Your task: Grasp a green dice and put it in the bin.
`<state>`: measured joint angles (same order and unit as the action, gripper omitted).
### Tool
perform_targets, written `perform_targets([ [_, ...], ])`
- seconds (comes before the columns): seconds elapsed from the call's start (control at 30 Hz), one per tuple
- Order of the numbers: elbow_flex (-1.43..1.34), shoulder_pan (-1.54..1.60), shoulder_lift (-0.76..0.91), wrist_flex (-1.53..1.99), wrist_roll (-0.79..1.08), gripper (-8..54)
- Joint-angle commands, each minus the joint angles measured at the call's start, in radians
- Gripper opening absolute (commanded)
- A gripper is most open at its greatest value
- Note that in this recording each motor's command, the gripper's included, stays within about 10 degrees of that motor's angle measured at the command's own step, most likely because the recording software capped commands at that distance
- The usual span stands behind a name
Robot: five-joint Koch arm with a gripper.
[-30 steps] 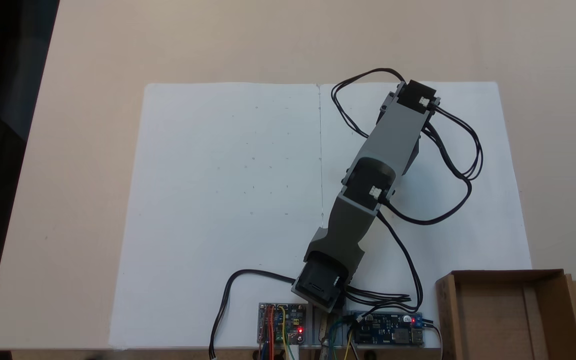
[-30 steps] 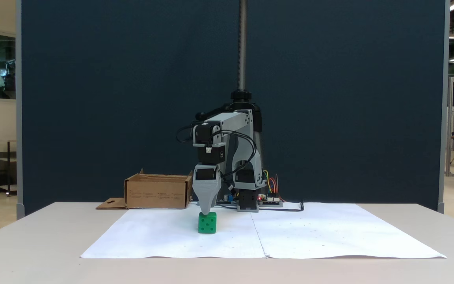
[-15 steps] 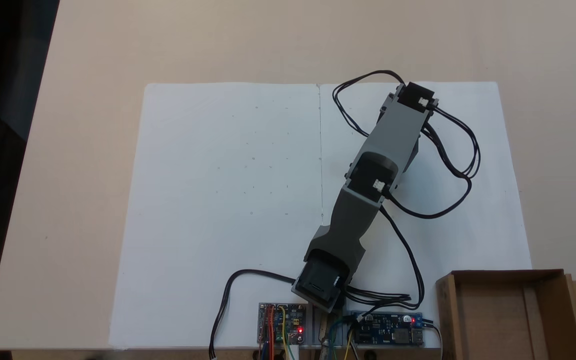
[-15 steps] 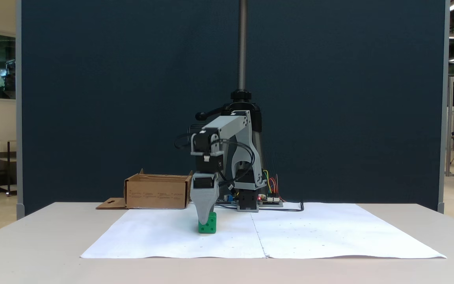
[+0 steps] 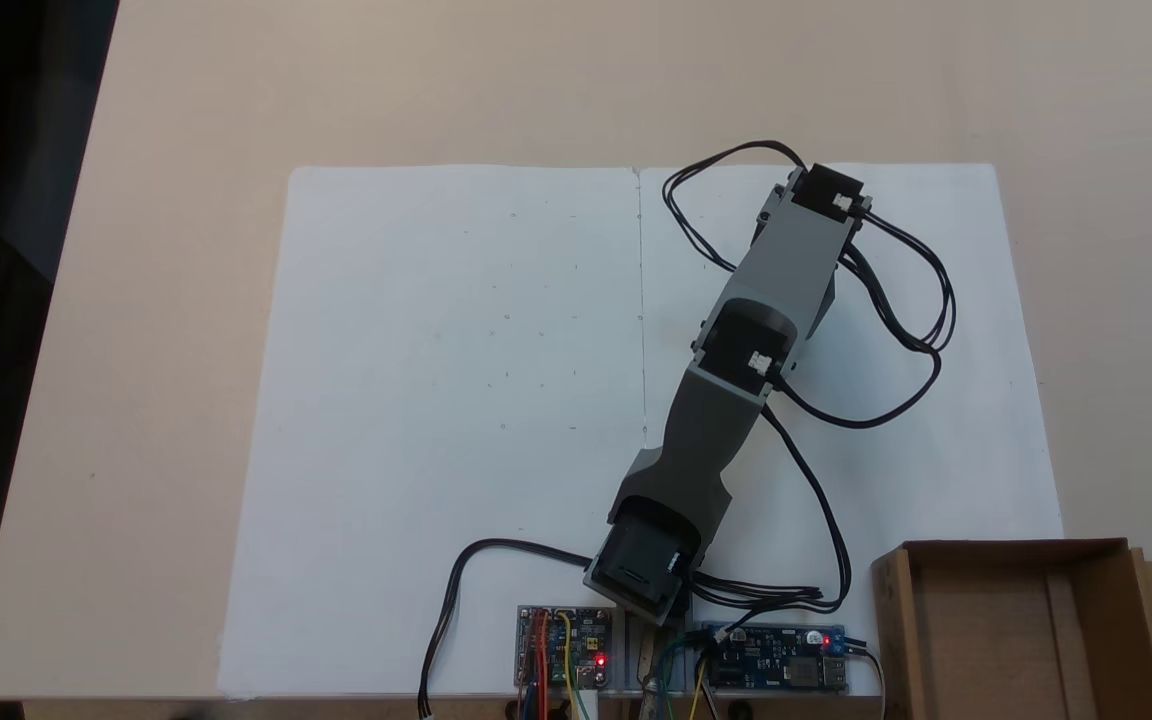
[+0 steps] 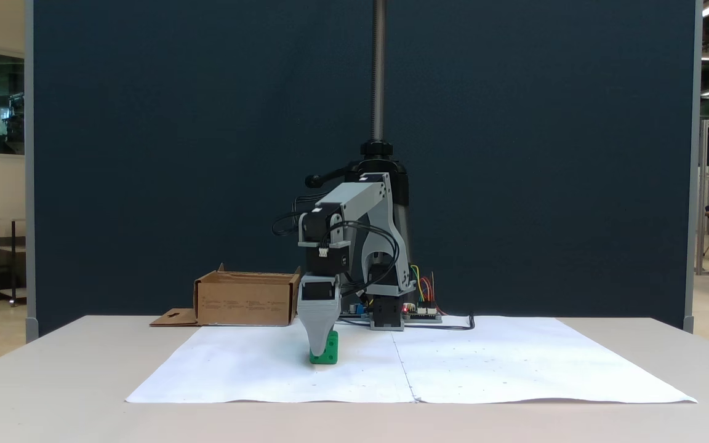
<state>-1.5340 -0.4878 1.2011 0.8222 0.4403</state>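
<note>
The bin point(image 5: 1016, 640) sits at the table's edge beside the arm's base. On the white paper point(image 6: 484, 363), the gripper point(image 6: 319, 352) has sunk over the green dice point(image 6: 328, 351), covering its front; finger spread cannot be told. Closing seems next.

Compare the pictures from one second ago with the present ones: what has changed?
The gripper came down from just above the green dice until its grey jaw stands in front of the dice, hiding part of it. Whether it grips yet cannot be told. The dice, the bin and the white paper stayed in place.
</note>
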Motion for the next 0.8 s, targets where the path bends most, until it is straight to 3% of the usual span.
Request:
perform_targets([
  [0.0, 0.008, -0.017, 0.020, -0.023, 0.107, 43.4],
  [0.77, -0.029, -0.014, 0.020, -0.026, 0.109, 41.1],
])
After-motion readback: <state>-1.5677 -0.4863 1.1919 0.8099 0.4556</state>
